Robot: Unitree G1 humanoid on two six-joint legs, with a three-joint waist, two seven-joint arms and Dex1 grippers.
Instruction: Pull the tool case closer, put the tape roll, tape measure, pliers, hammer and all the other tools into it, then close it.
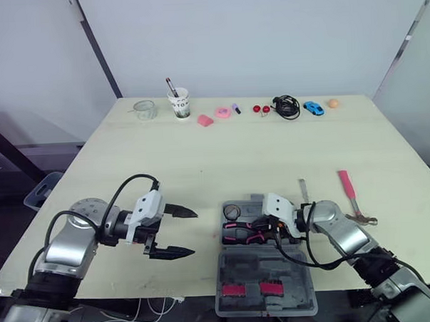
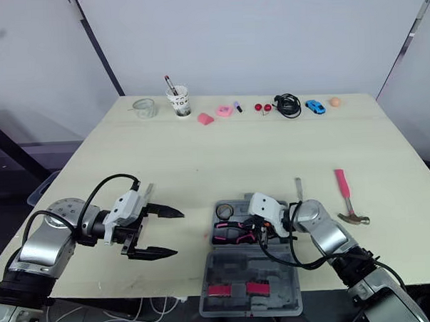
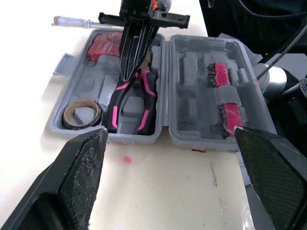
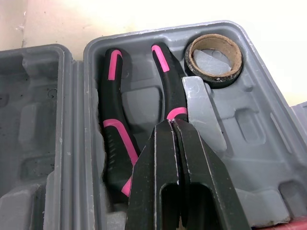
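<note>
Right gripper (image 4: 171, 125), fingers pressed together on nothing, tips at the pliers (image 4: 112, 143) lying in the open case (image 1: 241, 270) at my 6 o'clock, so I judge the hammer (image 1: 351, 196) next, on the table (image 1: 236, 160) at the gripper's 3 o'clock, handle pointing 12, right arm nearer.

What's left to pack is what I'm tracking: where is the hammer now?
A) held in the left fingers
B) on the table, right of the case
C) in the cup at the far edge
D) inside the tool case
B: the hammer lies on the table to the right of the open tool case, apart from it.
</note>
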